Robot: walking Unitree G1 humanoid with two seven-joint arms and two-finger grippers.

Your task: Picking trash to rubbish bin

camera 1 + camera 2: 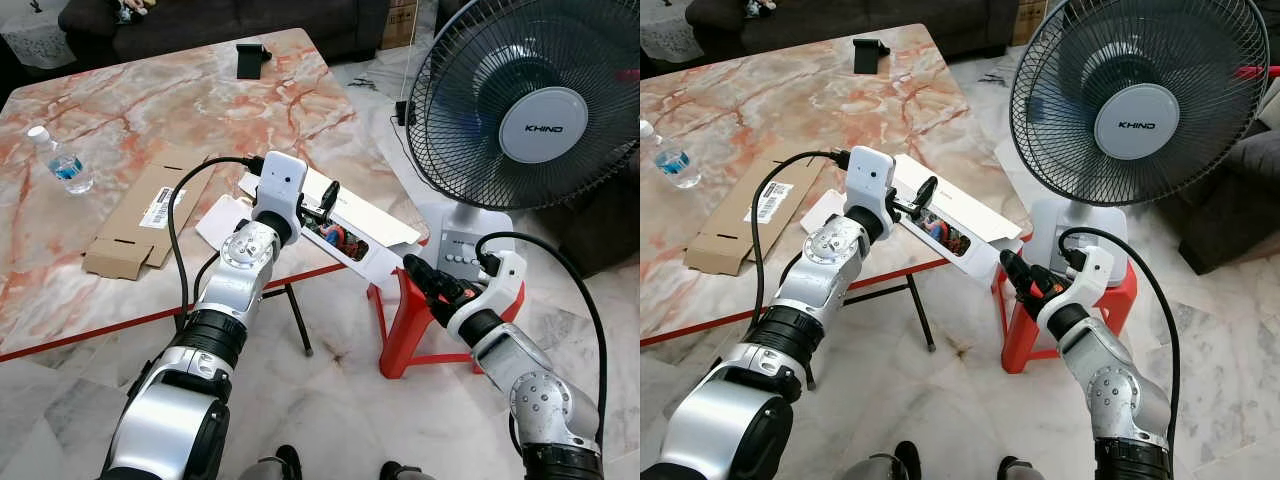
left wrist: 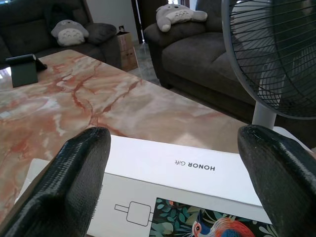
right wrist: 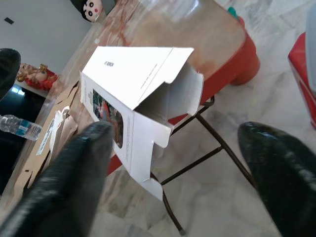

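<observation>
Left gripper (image 2: 168, 192) open above white box (image 2: 177, 170)

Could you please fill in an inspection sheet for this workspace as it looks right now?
Surface: marble table, pink-veined.
Job's things: white carton, open end overhanging the table edge; flattened cardboard.
Clutter: water bottle; black stand.
Grippers: left gripper open, fingers above the carton; right gripper open, off the table, facing the carton's open end.
Cables: black cable on left arm.
Surroundings: fan on red stool; sofa.
</observation>
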